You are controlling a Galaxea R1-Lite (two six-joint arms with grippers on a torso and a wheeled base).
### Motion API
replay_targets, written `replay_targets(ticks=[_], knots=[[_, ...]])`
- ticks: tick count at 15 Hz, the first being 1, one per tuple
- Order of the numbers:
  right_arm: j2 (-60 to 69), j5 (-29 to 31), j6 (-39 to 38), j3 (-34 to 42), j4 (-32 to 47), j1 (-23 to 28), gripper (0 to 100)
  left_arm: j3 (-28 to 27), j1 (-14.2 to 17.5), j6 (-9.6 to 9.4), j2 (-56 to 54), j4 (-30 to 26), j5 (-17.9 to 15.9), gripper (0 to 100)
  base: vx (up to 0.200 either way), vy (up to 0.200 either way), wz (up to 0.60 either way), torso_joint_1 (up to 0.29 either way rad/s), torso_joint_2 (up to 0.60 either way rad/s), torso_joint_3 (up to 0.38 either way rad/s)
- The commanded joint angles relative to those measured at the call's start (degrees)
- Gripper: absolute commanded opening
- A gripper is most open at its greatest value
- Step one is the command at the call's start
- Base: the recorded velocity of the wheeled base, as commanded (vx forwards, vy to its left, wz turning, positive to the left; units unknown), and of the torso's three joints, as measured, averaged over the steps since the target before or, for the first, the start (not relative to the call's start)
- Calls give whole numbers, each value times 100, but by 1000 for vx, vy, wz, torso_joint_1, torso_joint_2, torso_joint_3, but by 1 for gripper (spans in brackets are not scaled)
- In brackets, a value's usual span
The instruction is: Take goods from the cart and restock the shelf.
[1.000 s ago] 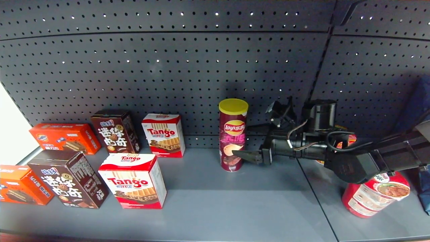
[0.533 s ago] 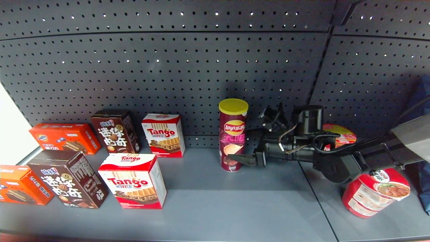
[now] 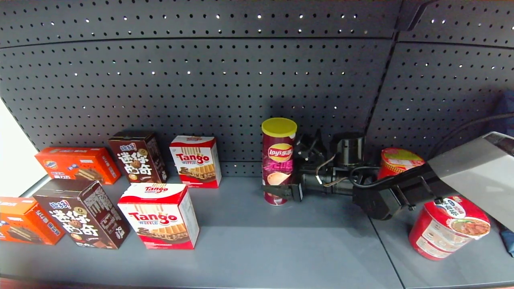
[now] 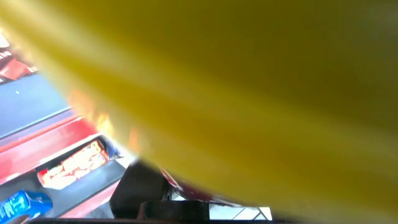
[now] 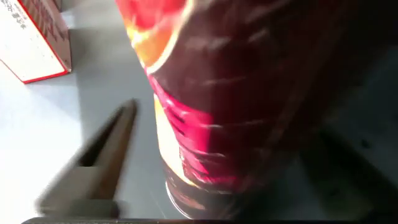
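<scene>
A maroon chips can (image 3: 278,160) with a yellow lid stands upright on the grey shelf (image 3: 261,249), close to the pegboard back. My right gripper (image 3: 276,188) comes in from the right at the can's lower part, open, with its near finger (image 3: 281,190) across the can's front. In the right wrist view the can (image 5: 249,93) sits very close, and one dark finger (image 5: 93,168) lies beside it with a gap between. A blurred yellow object (image 4: 236,81) sits right against the left wrist camera, above red packaged goods (image 4: 74,165).
Left of the can stand two wafer boxes (image 3: 162,214) (image 3: 195,160), two brown boxes (image 3: 84,218) (image 3: 138,156) and two orange boxes (image 3: 78,164) (image 3: 24,224). Right of my right gripper are two red noodle cups (image 3: 449,226) (image 3: 399,160). Bare shelf lies in front of the can.
My right arm has slid left along the shelf, bringing its fingers from beside the can to around its lower part. The can has stayed upright in place.
</scene>
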State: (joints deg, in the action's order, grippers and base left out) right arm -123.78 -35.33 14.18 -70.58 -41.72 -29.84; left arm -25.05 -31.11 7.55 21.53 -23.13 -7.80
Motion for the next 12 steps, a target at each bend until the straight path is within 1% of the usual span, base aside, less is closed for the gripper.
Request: replay_targets(ticks=[1, 6, 7, 8, 10, 12], knots=[[-111, 17, -3, -43, -3, -13, 0, -17, 0, 1, -131, 10, -2, 0, 0, 0, 0, 0, 0, 0], [153, 52, -3, 150, -3, -101, 0, -17, 0, 1, -131, 10, -2, 0, 0, 0, 0, 0, 0, 0], [504, 70, 6, 528, 6, -162, 0, -26, 0, 1, -131, 19, -2, 0, 0, 0, 0, 0, 0, 0], [698, 114, -3, 713, 23, -180, 0, -26, 0, 1, -131, 19, -2, 0, 0, 0, 0, 0, 0, 0], [1137, 360, -38, 1293, -3, -285, 0, -9, 0, 1, -131, 19, -2, 0, 0, 0, 0, 0, 0, 0], [1621, 439, -135, 1943, -12, -391, 0, 0, 0, 1, -131, 19, 24, 0, 0, 0, 0, 0, 0, 0]])
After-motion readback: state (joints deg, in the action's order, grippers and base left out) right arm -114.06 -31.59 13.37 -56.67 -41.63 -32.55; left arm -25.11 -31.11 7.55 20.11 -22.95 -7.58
